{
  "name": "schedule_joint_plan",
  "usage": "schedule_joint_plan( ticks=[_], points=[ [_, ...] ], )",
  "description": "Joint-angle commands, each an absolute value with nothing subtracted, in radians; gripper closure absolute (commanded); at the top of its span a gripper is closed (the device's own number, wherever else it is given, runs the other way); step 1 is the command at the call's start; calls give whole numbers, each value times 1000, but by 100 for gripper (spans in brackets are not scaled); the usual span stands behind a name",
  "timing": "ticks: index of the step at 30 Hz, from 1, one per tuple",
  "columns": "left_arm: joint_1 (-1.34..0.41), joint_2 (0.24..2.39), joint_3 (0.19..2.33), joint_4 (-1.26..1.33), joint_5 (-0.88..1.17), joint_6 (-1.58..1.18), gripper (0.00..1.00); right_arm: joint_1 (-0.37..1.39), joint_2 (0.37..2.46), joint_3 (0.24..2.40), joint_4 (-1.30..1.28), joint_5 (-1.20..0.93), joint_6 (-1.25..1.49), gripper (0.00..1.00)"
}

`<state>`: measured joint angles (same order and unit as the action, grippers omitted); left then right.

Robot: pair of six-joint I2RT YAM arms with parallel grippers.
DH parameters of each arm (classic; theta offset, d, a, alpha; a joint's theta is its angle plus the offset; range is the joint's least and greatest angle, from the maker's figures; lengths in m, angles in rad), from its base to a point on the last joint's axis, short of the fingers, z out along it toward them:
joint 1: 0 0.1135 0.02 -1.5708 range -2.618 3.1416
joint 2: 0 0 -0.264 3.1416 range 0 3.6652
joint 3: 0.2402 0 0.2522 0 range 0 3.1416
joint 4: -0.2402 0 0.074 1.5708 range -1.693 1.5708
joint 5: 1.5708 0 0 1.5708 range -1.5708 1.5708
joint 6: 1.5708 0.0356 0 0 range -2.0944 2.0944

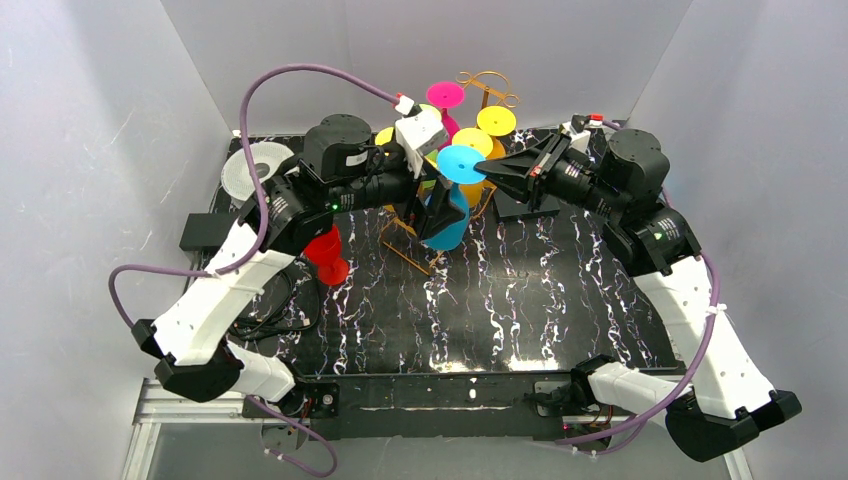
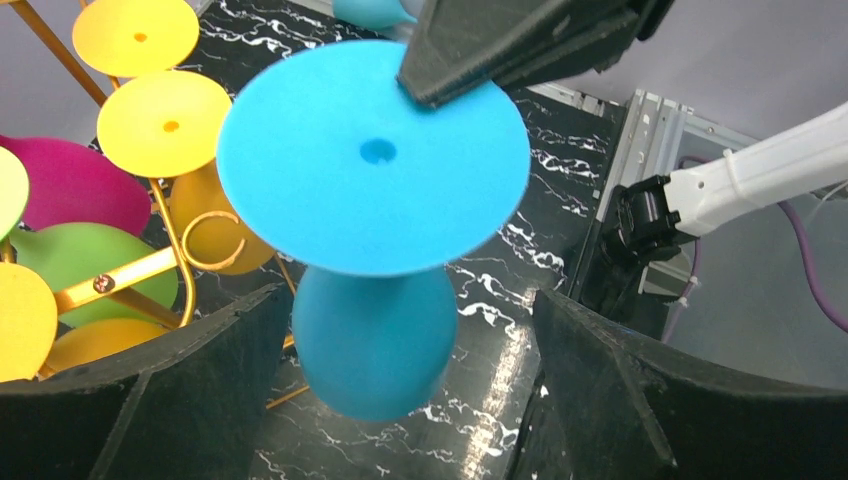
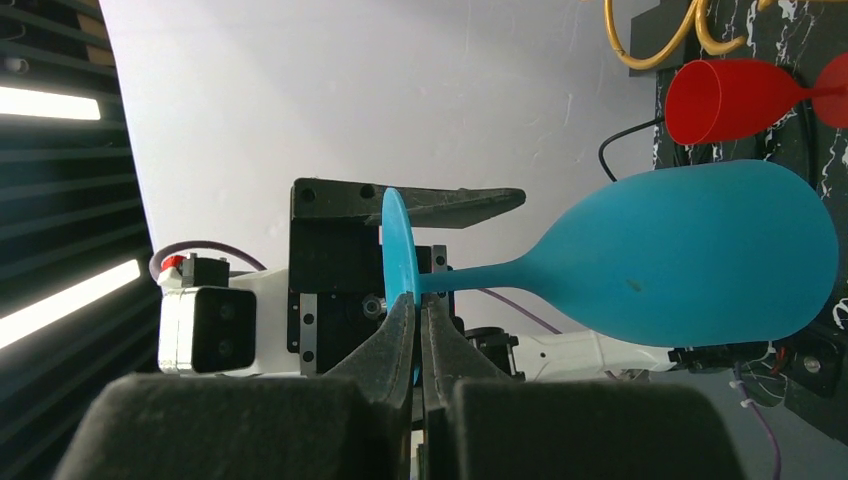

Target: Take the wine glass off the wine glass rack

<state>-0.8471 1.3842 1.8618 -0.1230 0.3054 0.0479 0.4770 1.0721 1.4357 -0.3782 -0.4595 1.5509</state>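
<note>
a blue wine glass (image 1: 461,164) hangs upside down at the centre of the top view, its flat foot uppermost and its bowl pointing down over the black marbled table (image 1: 520,300). it sits just in front of the golden wire rack (image 1: 487,88), and whether it touches the wire cannot be told. the right gripper (image 1: 483,172), reaching in from the right of that frame, has its two fingers pressed together on the rim of the foot; the right wrist view shows the thin blue disc (image 3: 398,250) pinched edge-on between the fingers (image 3: 395,335), with stem and bowl running off toward the right of the frame. the left gripper (image 1: 438,215) comes in from the left with its fingers spread wide on either side of the bowl; in the left wrist view the bowl (image 2: 375,335) lies between the two dark fingers (image 2: 200,380) with table showing on each side, nothing gripped. at the left of that frame the rack (image 2: 130,272) carries more inverted glasses, yellow (image 2: 165,122), pink (image 2: 75,185) and green (image 2: 95,255). a red glass (image 1: 325,250) stands on the table left of centre in the top view, beside the left arm, and a white round object (image 1: 247,170) lies at the table's upper left corner.
</note>
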Motion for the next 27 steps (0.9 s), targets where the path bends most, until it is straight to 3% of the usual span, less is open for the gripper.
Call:
schedule_joint_plan(
  ticks=[1, 18, 24, 27],
  points=[
    [-854, 1392, 1888, -16, 291, 28, 16, 470, 1057, 1424, -276, -502, 1596, 99],
    [-883, 1376, 1828, 98, 244, -53, 56, 455, 1044, 1423, -298, -559, 1633, 99],
    [-903, 1367, 1803, 140, 207, -78, 74, 441, 1035, 1406, -288, -590, 1673, 99],
    [-916, 1366, 1803, 147, 176, -83, 88, 437, 1032, 1403, -294, -602, 1681, 99]
  ],
)
